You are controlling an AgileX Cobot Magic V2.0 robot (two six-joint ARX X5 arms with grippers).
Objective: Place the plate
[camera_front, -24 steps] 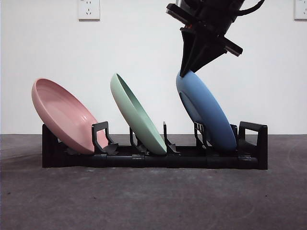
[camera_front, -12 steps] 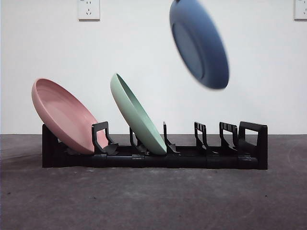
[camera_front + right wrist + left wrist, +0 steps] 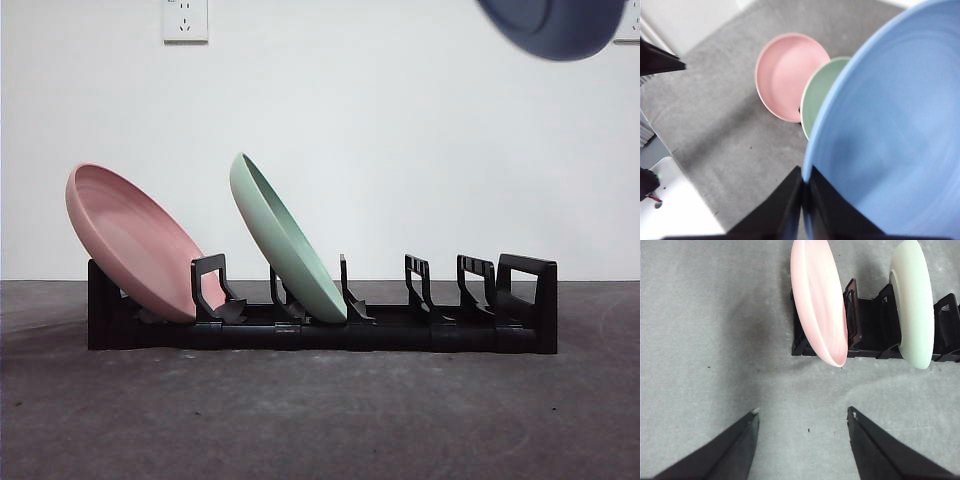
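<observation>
The right claw (image 3: 804, 200) pinches the rim of the blue plate (image 3: 890, 130), one black jaw on each face of the edge, the two pressed close with only the plate's thickness between them. In the right wrist view the plate fills the right part of the picture, its hollow face toward the camera, high above the bench (image 3: 725, 125). In the front view only its lower edge shows, blurred, at the top right corner (image 3: 555, 25) — well above the rack (image 3: 320, 325) and apart from it.

The rack is black and long and stands on the grey bench (image 3: 320, 420). The pink plate (image 3: 135, 245) leans in the slot at one end, tilted with its top edge away from the rest of the rack. The green plate (image 3: 285, 240) leans the same way in a slot near the middle, apart from the pink one. The dividers on the rack's other half — from beside the green plate to the end loop — hold nothing.

The left claw (image 3: 802, 417) is about half open and holds nothing. It hangs over bare bench (image 3: 715, 315), near the end of the rack (image 3: 870, 335) where the pink plate (image 3: 820, 300) sits, with the green plate (image 3: 915, 300) just beyond.

A white socket (image 3: 185, 20) is on the wall behind.
</observation>
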